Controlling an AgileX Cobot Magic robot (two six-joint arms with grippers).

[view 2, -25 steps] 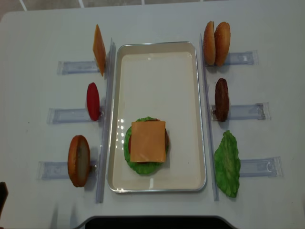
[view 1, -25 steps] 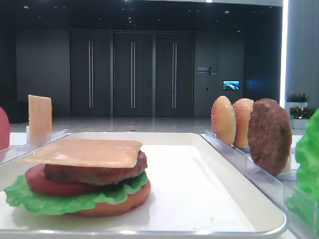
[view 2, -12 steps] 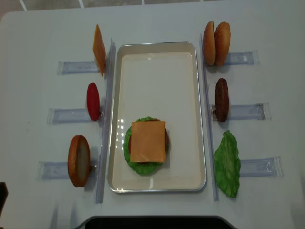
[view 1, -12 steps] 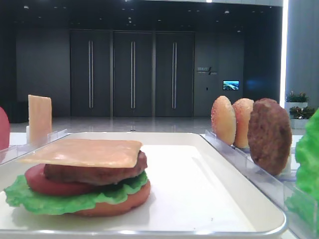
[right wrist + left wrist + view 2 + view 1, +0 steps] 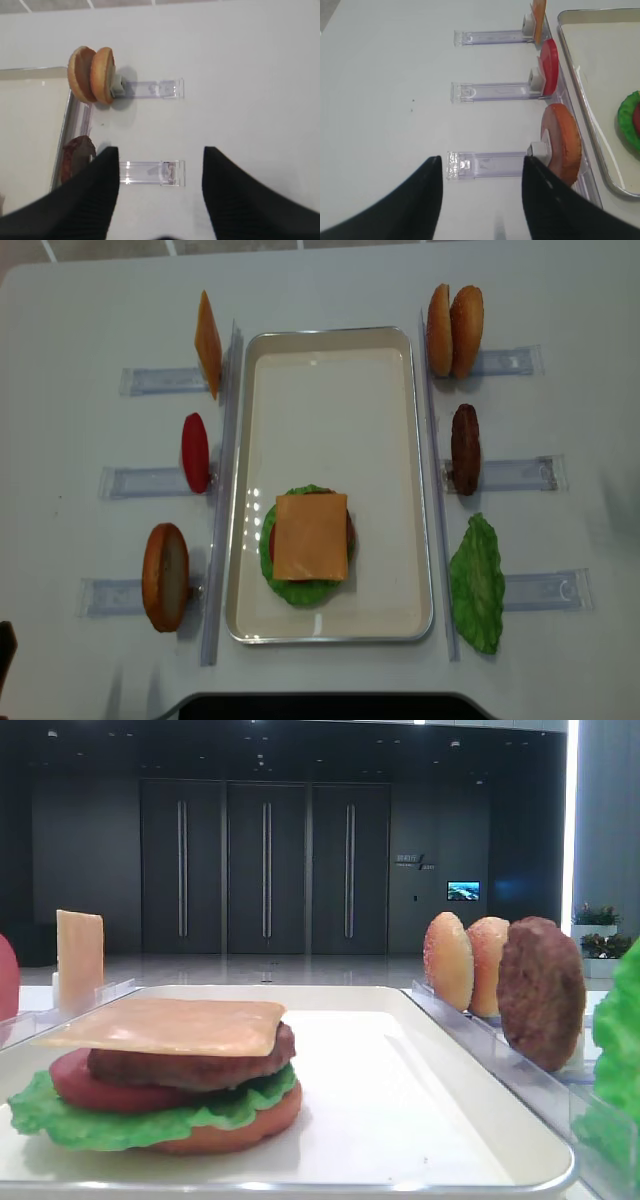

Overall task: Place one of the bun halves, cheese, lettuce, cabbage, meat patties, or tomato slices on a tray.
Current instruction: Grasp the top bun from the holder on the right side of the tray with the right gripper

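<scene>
right gripper opens to the right of the racks

over the last second nothing on the desk (image 5: 330, 290) moved; the right gripper (image 5: 160, 170) has spread its jaws and holds nothing. two bun halves (image 5: 92, 74) stand ahead and left of it, a meat patty (image 5: 76, 157) close on its left beside the tray (image 5: 75, 117) rim. open desk lies to its right. the left gripper (image 5: 480, 185) is also apart, empty.
</scene>
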